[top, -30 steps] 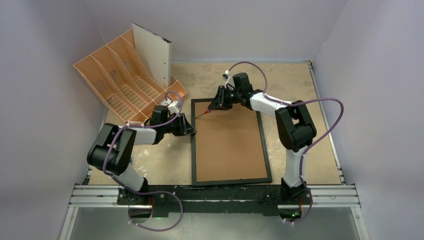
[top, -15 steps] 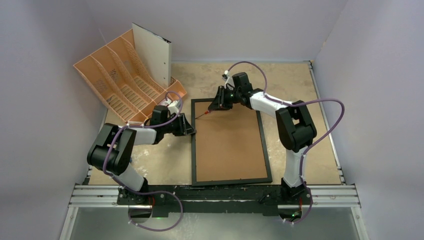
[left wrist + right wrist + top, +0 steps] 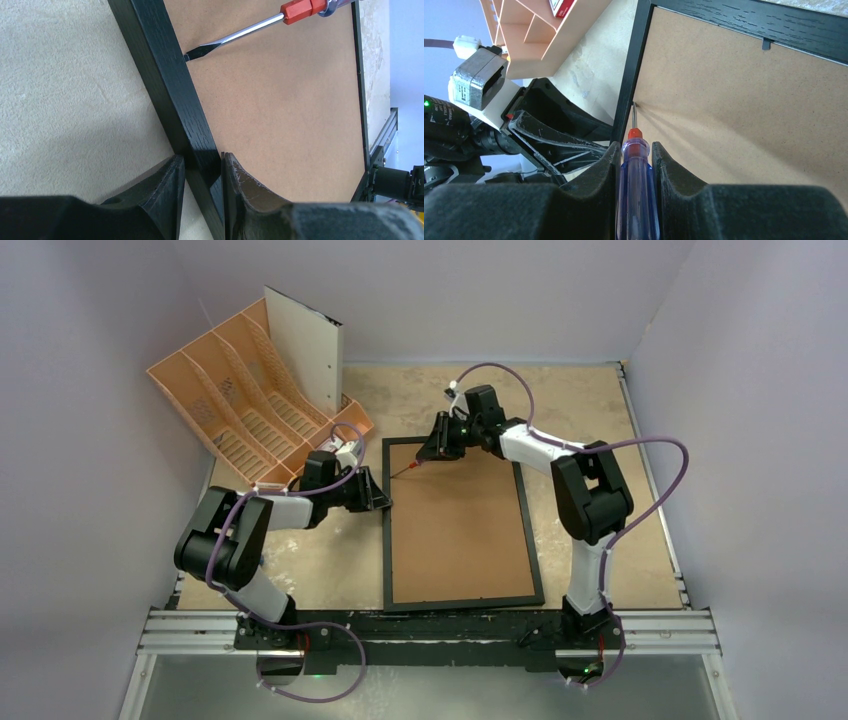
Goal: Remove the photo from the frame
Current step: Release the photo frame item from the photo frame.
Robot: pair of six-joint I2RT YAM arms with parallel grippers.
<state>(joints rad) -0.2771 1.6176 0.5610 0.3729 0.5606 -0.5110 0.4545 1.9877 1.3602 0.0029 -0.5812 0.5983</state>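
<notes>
Beige, scuffed table (image 3: 600,440) first: find the frame (image 3: 386,560) lying flat on it at centre, back upward, between the two arms. Note the brown backing board (image 3: 460,530) seated inside the black rails, covering the whole opening; see no lifted corner. Cannot see the photo anywhere; judge it to be underneath that board, face down inside the frame. Record the orange file organiser (image 3: 230,400) standing close beside the frame at the far left, with a white sheet (image 3: 310,350) upright in it. Find the left gripper (image 3: 202,161) clamped across the frame's left rail, one finger outside and one on the board side, apparently steadying it. Find the right gripper (image 3: 636,150) closed on the blue handle of a screwdriver (image 3: 240,32), shaft angled down, blade tip set at the seam where board meets left rail, near the far corner. Note a small black retaining tab (image 3: 766,44) on the far rail, lying over the board's edge. Judge progress as early: frame positioned and held, prying tool in place, nothing released. Left to do: free the tabs, lift out the board, then take out the photo.
</notes>
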